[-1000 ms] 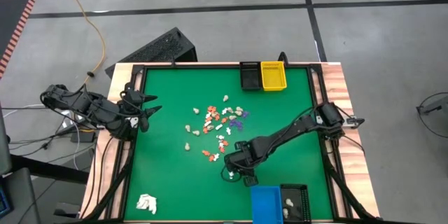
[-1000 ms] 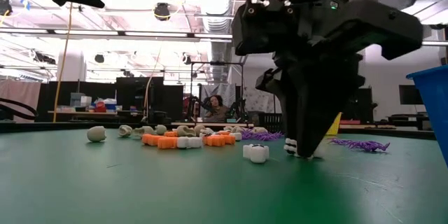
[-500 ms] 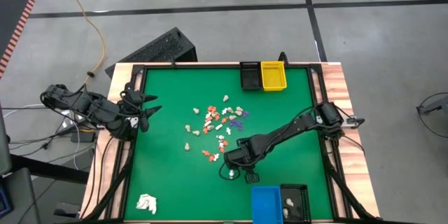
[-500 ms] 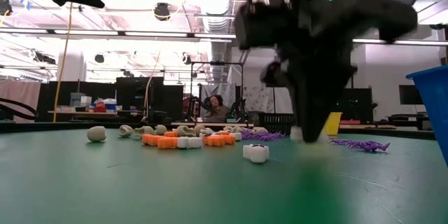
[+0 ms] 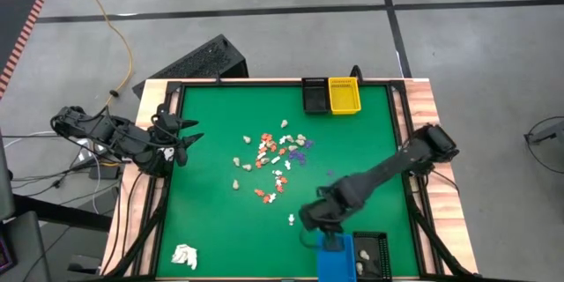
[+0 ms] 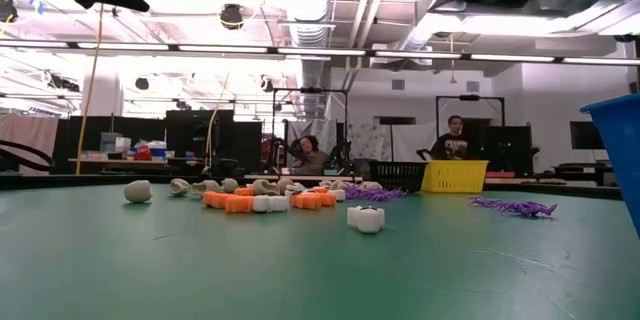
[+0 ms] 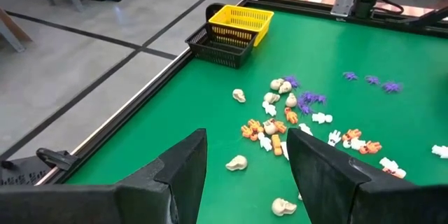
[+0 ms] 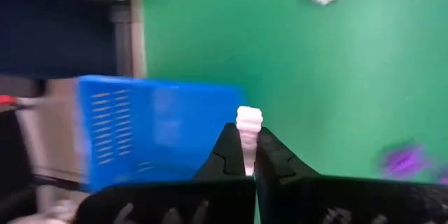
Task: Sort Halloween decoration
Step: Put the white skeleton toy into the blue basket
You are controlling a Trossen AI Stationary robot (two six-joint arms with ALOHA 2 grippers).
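- Right wrist view: my right gripper (image 8: 246, 155) is clamped on a small white ribbed figurine (image 8: 248, 122), pinched low on its body with the top poking out above the fingertips; the blue bin (image 8: 154, 127) sits just beyond it.
- In the high view the right gripper (image 5: 319, 222) hangs at the near edge of the green table (image 5: 211, 220), by that blue bin (image 5: 336, 260).
- The piece looks rigid, very light and smooth, so I judge it could twist or pop out of a thin pinch; a grip across the ribbed middle seems safest.
- The rest of the Halloween decoration (image 5: 275, 157) lies scattered mid-table: orange, white, cream and purple pieces, with one white piece (image 5: 291, 220) apart, near the gripper.
- The spidery purple ones (image 7: 308, 99) look thin, probably harder to grab.
- My left gripper (image 7: 245, 175) waits at the left edge, fingers apart.
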